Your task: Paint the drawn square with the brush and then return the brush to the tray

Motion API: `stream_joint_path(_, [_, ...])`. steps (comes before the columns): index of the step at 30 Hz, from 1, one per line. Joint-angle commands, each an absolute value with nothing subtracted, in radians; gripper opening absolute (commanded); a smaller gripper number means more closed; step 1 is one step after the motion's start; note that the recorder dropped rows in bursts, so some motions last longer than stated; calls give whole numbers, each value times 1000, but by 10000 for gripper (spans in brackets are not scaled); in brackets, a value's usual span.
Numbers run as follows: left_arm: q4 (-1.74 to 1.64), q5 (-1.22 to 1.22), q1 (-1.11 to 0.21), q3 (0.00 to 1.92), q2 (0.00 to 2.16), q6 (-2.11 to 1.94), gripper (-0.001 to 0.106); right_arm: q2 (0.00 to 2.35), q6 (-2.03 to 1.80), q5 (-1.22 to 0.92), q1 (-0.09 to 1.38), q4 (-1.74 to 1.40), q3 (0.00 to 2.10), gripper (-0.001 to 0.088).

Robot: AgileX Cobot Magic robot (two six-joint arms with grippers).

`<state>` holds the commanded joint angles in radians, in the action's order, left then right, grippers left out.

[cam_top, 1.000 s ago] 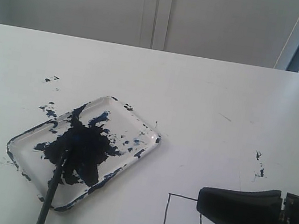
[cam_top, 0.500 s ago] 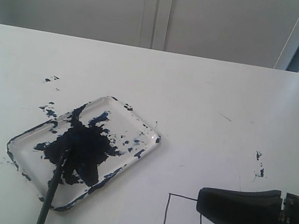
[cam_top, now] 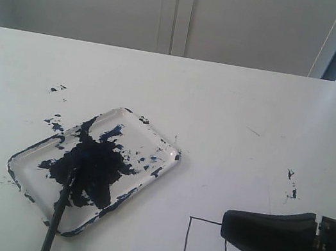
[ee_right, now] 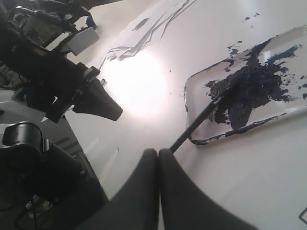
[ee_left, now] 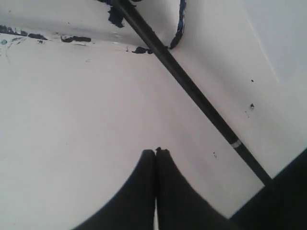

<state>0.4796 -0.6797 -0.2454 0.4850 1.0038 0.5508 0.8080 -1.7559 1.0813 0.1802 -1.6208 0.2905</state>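
The drawn square (cam_top: 206,243) is sitting unpainted, its inside white, close to the worktop's robot-side edge and toward the right corner. The brush (cam_top: 60,207) is lying well apart from it, nearer the left corner of the same edge. Its dark tip is resting in the paint of the tray (cam_top: 153,137) and its handle is leaning out over the tray's rim toward the robot.

The right tool (cam_top: 225,223) is hanging at the square's right line with its fingers pressed together and nothing between them; it is well above the surface. The left tool (ee_left: 155,152) is pointing sideways beside the brush handle without touching it, fingers likewise together and gripping nothing.

The likely trouble is in the pickup. A tool coming down with its fingers together would be pushing the thin handle instead of taking it, and the stick could be rolling or levering off the rim. A loaded tip carried across could be dripping outside the outline, and the right tool may be crowding the square.
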Motion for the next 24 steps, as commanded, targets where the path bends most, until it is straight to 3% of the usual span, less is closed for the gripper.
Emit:
stream_joint_path(14, [459,-440,-514,465,1261,459,0,808,-1757,1088,180,-1621,291,0])
stream_joint_path(24, [464,-364,-549,465,1379,350,0,808,-1757,1086,180,-1621,291,0])
